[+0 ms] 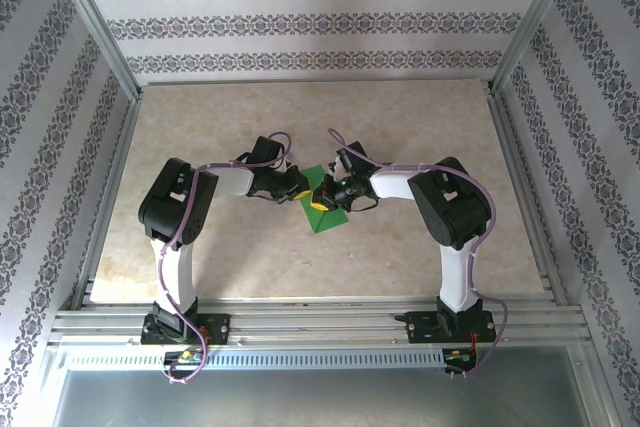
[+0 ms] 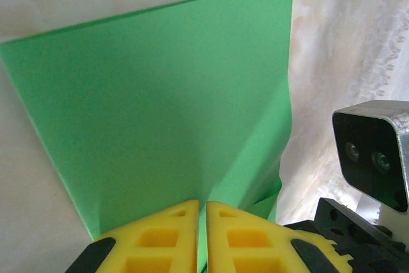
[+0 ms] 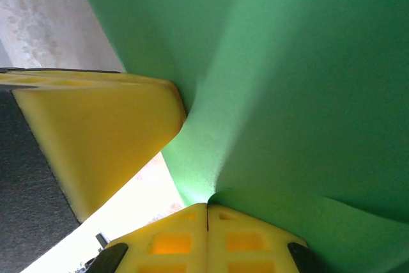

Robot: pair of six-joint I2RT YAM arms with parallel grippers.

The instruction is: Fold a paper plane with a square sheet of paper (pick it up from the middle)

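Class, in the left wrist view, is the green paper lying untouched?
No: the left gripper pinches the square sheet of paper between its closed jaws.

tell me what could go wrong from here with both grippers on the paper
1. The left gripper and right gripper both pinch the paper close together; pulling apart could tear it.
2. The paper buckles beside the right gripper's pinch, so a stray crease might set there.
3. The grippers sit very close and could bump on the next move.

Sheet of paper [image 2: 160, 107] is sitting between the fingertips of the left gripper [image 2: 200, 206], with the right gripper [image 3: 206, 208] pinching it alongside.
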